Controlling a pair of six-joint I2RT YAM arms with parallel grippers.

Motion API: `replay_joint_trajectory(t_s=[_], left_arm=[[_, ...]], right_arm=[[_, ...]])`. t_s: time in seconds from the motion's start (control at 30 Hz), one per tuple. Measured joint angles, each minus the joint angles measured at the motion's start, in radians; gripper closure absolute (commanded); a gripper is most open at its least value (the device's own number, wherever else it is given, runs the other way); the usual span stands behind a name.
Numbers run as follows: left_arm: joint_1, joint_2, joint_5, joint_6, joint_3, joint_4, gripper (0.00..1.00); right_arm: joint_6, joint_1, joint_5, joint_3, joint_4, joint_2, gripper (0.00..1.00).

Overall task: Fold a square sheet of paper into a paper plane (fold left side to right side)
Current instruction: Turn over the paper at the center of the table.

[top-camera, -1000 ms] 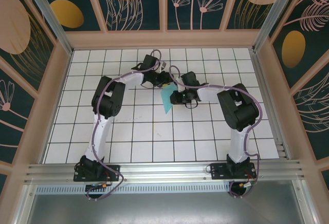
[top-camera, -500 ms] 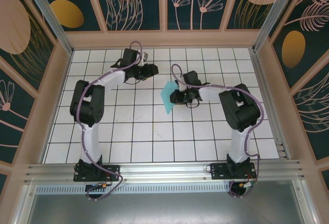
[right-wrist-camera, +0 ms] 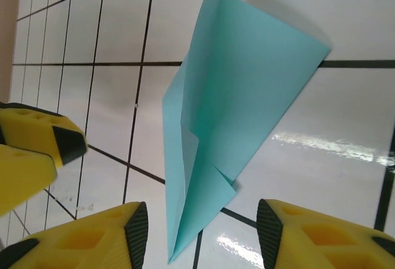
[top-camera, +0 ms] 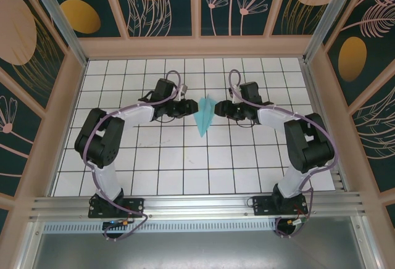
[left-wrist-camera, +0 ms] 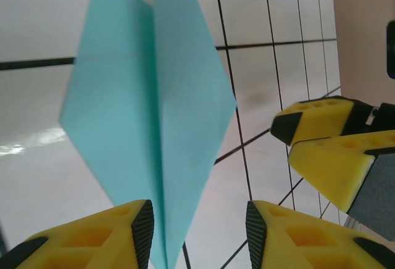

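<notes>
White gridded table (top-camera: 185, 158), floral-panelled enclosure around it. Paper plane (top-camera: 203, 116) is lying flat at mid-table, slim tip toward the near edge, between the two grippers and touching neither. Left gripper (top-camera: 189, 109) and right gripper (top-camera: 220, 108) are facing it from either side, jaws parted, gripping nothing. They are probably flanking it so either can press or take a wing next. Versus a second ago: the right gripper, then closed at the paper's edge, is letting go and backing off rightward. The left gripper is coming back in after swinging away to the left.
</notes>
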Motion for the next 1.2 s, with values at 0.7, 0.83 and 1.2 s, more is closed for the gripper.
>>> replay_joint_trajectory(t_s=[0.7, 0.83, 1.2], left_arm=[[-0.026, 0.169, 0.014, -0.024, 0.099, 0.029, 0.52], [-0.035, 0.199, 0.02, -0.025, 0.131, 0.029, 0.52], [-0.058, 0.262, 0.038, -0.036, 0.195, 0.025, 0.53]], right_arm=[[0.003, 0.023, -0.063, 0.082, 0.066, 0.197, 0.88], [0.002, 0.021, -0.054, 0.079, 0.061, 0.197, 0.88], [-0.013, 0.016, -0.029, 0.067, 0.048, 0.197, 0.88]])
